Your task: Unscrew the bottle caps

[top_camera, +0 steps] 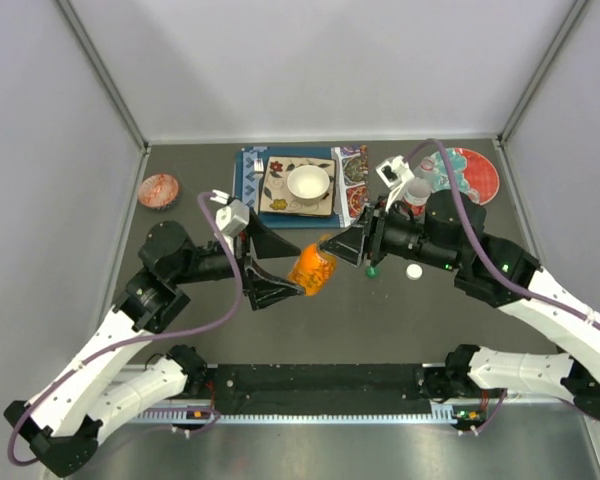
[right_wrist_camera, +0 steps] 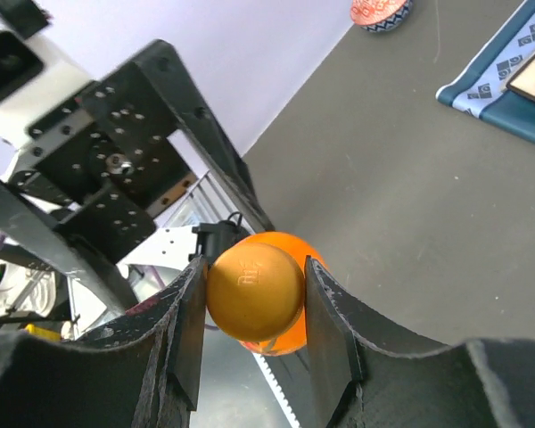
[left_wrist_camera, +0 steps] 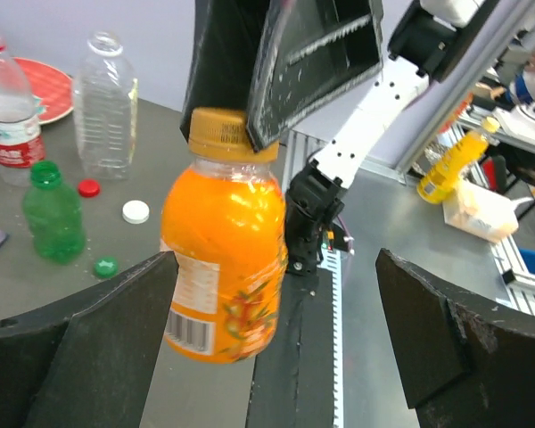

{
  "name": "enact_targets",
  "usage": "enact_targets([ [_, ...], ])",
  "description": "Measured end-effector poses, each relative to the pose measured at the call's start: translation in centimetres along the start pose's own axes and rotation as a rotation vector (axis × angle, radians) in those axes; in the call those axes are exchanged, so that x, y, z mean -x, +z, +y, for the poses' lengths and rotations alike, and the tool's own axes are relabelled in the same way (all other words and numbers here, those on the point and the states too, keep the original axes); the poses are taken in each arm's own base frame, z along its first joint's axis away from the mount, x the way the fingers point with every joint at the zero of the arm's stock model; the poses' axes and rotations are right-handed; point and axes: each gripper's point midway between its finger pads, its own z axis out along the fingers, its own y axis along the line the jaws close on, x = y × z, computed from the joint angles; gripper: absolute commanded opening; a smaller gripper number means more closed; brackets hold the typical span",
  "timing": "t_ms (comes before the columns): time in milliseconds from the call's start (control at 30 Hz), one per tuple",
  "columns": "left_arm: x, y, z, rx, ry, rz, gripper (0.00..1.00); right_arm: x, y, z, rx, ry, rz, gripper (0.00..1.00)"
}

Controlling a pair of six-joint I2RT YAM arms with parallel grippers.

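Judging three of four caps done: the red cap (left_wrist_camera: 88, 187), white cap (left_wrist_camera: 135, 211) and green cap (left_wrist_camera: 105, 266) lie loose on the tabletop (top_camera: 280, 330), white and green at 3 o'clock of the orange bottle (top_camera: 312, 270) in the top view. The orange cap (right_wrist_camera: 254, 290) is not yet off; the right claw (top_camera: 332, 243) pinches it narrowly, with the bottle raised near centre. The left claw (left_wrist_camera: 275, 263) stands wide about the body, pads clear, and would need to close before twisting.
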Motion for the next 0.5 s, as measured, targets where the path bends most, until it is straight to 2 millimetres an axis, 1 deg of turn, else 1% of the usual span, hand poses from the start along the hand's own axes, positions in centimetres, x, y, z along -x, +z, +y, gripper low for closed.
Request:
enact_targets([
  [67,-0.4,0.3,-0.2,-0.036,0.003,0.022,0.99,0.4,-0.3,0.5,0.014,0.001,-0.001,0.0],
  [233,-1.4,0.9,0.3,-0.06,-0.007,0.061,0.99,1.2,-0.6,1.9,0.062,0.002,0.002,0.0],
  [333,-1.5,0.9,0.6,-0.053,0.006,0.06,0.99,1.4,-0.6,2.5,0.086,0.006,0.006,0.0],
  [500,-1.4,1.1,1.0,-0.037,0.017,0.045,0.99,1.5,-0.4,3.0,0.113,0.011,0.007,0.0],
])
